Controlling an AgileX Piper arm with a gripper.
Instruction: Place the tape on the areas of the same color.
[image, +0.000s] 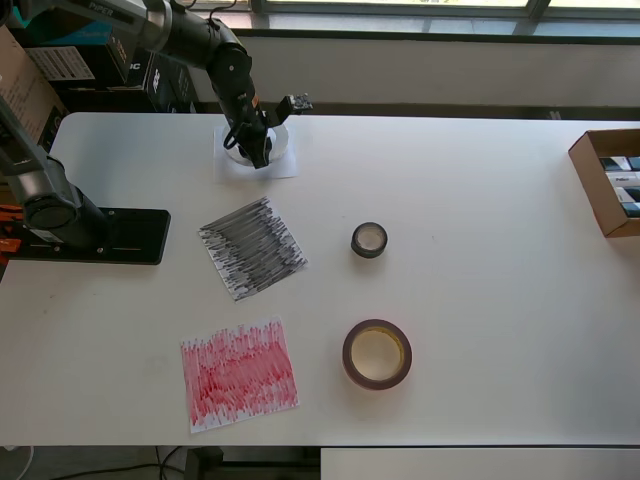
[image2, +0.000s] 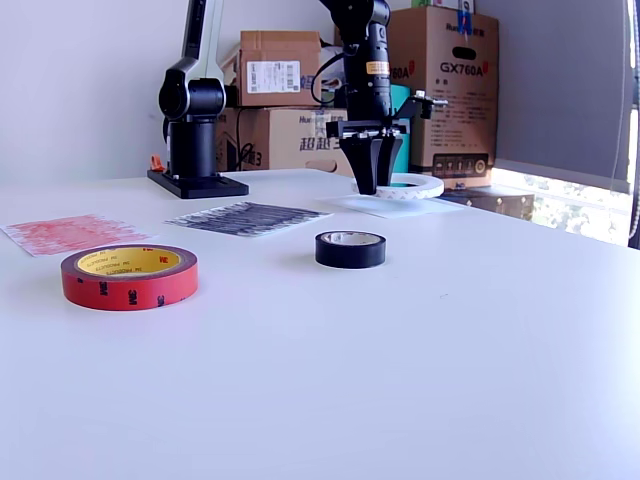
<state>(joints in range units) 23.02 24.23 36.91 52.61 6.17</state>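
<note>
Overhead view: hand (image: 262, 152) sits over the white ring (image: 278, 134) on the white sheet (image: 285, 165); whether it grips, I cannot tell. Black sheet (image: 252, 248) lies near it, red sheet (image: 238, 374) farther; small black roll (image: 369, 240) and red-brown roll (image: 377, 354) rest off both on the worktop (image: 480, 200).

Exterior view: fingers (image2: 364, 165) point down, nearly together, at the ring's (image2: 415, 186) near rim. Remaining rolls look light and stiff; pinching one wall across its thickness should hold.

Overhead view looks straight down on the whole desk (image: 480, 180); exterior view sits low and close at desk (image2: 420, 350) level, both covering its top.
</note>
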